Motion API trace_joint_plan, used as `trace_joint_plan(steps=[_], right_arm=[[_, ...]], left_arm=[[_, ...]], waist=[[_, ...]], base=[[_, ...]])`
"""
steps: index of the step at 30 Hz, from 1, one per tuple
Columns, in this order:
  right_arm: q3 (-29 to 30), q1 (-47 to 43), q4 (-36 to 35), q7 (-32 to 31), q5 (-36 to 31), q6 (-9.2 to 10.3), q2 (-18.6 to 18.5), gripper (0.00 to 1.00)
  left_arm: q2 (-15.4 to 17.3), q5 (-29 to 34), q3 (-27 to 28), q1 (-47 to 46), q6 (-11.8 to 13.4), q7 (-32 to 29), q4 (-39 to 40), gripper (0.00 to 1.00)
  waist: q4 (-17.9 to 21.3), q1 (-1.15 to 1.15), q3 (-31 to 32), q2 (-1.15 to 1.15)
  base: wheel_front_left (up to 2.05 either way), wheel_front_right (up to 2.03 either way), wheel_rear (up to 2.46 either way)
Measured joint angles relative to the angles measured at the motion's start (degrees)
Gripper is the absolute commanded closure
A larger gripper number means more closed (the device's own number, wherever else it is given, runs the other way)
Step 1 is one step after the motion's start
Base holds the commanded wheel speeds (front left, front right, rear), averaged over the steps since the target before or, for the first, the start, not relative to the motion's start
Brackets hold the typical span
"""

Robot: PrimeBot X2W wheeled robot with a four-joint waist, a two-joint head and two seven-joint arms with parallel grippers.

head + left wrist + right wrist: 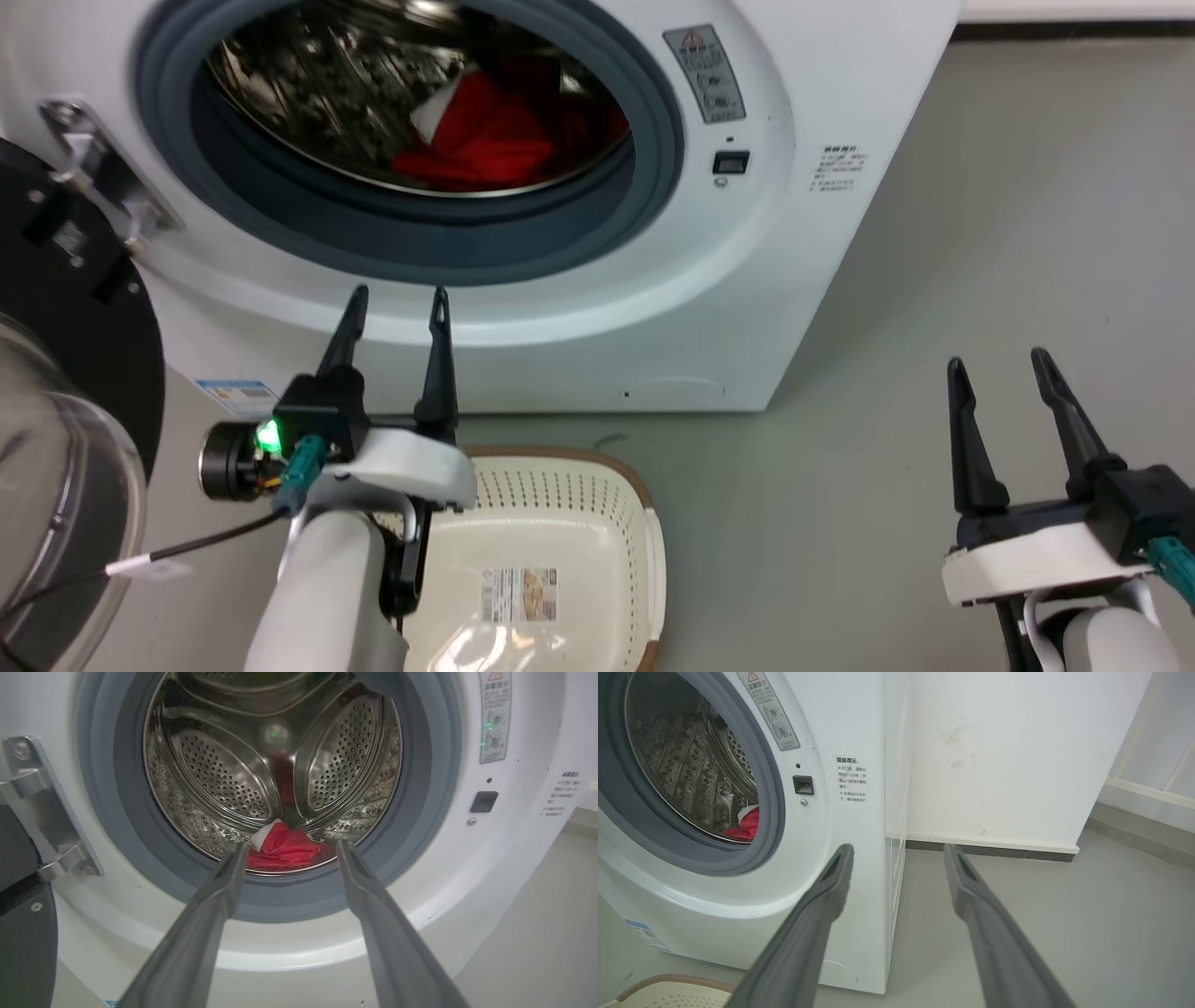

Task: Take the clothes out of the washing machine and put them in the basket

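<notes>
Red fabric clothes (481, 140) are lying far inside the white front-loading washing machine (747, 280) while the left gripper (399, 299), jaws apart, is pointing at them above the near cream perforated basket (560, 490), seemingly for reaching in.

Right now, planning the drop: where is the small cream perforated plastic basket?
In the head view the cream basket sits on the floor at lower centre, before the large white front-loading washing machine, partly under the wrist of the left gripper.

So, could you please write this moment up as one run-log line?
left gripper open, facing washing machine | right gripper open, aside | clothes in drum | basket empty, on floor
</notes>
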State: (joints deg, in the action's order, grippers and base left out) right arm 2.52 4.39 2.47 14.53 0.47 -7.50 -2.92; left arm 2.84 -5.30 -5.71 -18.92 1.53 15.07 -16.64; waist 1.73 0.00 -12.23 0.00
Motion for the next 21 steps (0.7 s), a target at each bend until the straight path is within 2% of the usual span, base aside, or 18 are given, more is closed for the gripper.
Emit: trace_joint_plan(steps=[9, 21], right_arm=[[-1.29, 4.48, -0.69, 0.24, 0.84, 0.00, 0.00, 0.00], [-4.14, 8.09, -0.37, 0.41, 3.68, -0.01, -0.02, 0.00]], left_arm=[[1.16, 0.16, 2.78, -12.34, -0.02, 0.01, -7.89, 0.00], [6.83, 0.12, 5.10, -33.88, -0.86, -0.73, -27.28, 0.00]], waist=[[2.00, 0.00, -8.84, 0.00], [7.16, 0.01, -16.80, 0.00]], base=[[0.00, 0.00, 0.00], [0.00, 0.00, 0.00]])
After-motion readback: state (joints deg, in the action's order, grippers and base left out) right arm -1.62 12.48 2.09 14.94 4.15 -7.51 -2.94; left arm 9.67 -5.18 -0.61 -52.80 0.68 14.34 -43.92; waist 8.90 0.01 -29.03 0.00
